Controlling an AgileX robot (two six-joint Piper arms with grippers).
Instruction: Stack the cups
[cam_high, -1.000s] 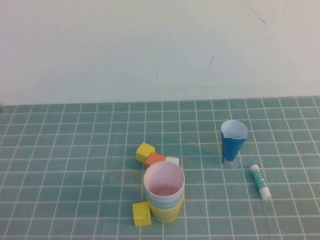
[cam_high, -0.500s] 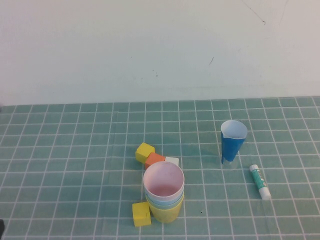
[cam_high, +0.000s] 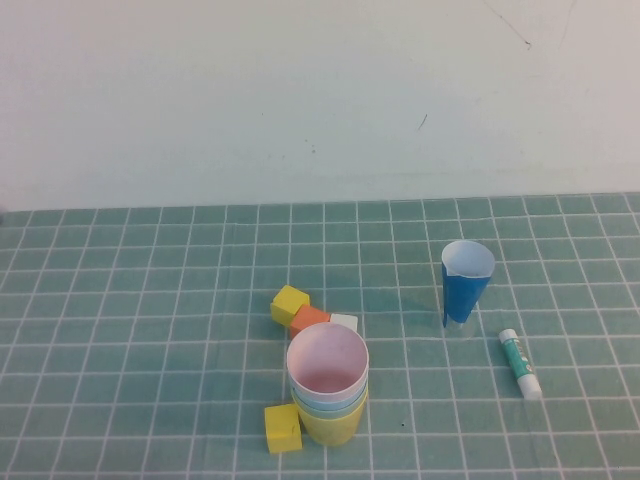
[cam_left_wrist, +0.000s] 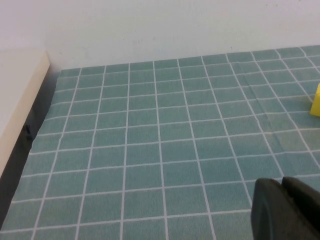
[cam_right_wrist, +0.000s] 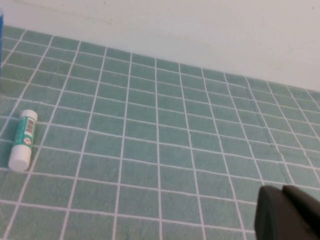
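Observation:
The four cups stand nested in one stack at the front middle of the table. The pink cup (cam_high: 328, 362) is innermost on top, with the light blue rim (cam_high: 322, 398) and the pale green rim (cam_high: 340, 409) below it. The yellow cup (cam_high: 332, 428) is outermost at the bottom. Neither gripper shows in the high view. My left gripper (cam_left_wrist: 283, 182) is shut and empty over bare mat in the left wrist view. My right gripper (cam_right_wrist: 282, 189) is shut and empty over bare mat in the right wrist view.
A narrow dark blue cup (cam_high: 467, 285) stands at the right, with a glue stick (cam_high: 521, 363) (cam_right_wrist: 22, 141) lying in front of it. Yellow (cam_high: 290, 303), orange (cam_high: 309, 319) and white (cam_high: 344, 322) cubes lie behind the stack. Another yellow cube (cam_high: 283, 428) touches its left side.
A dark bit of an arm showed at the bottom left corner of the high view half a second ago and is gone now. The cups have not moved.

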